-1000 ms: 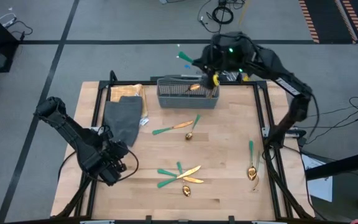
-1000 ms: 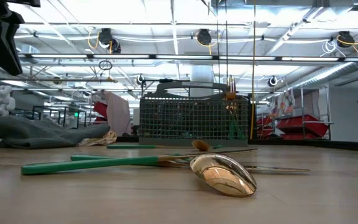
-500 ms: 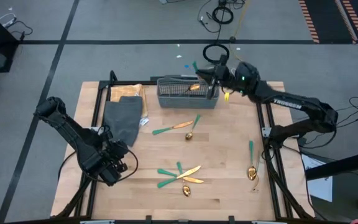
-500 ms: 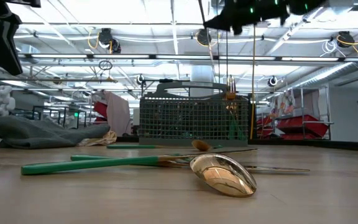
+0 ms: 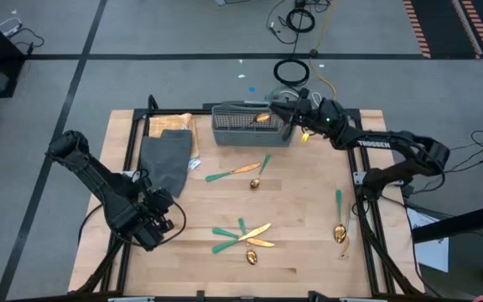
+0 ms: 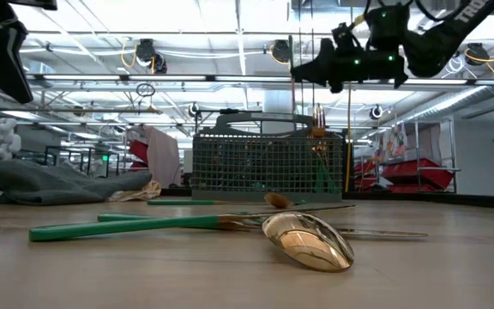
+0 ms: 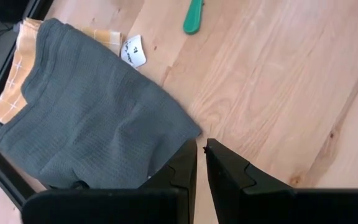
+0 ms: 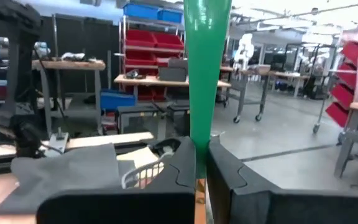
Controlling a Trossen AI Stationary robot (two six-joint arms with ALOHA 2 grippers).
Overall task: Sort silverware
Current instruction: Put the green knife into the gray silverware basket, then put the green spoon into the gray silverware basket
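Your worktop [image 5: 309,226] fills the lower middle of the high view, with the grey cloth [image 5: 168,159] lying near its left edge and the mesh basket [image 5: 253,126] at its far edge. The left arm waits low at the worktop's left side; its fingers [image 7: 194,163] are nearly together and hold nothing, hanging just past the cloth's edge, as its wrist view shows you. The right fingers [image 5: 285,105] sit above the basket's right end, clamped on a green handle [image 8: 204,68]. Only the right wrist view shows you that handle standing upright between them; from the low view you get it as a thin vertical line [image 6: 292,81] over the basket. The loose silverware lies in three spots: a pair [image 5: 246,171] near the basket, a cluster [image 5: 243,237] toward the front, and one spoon [image 5: 340,218] by the right edge.
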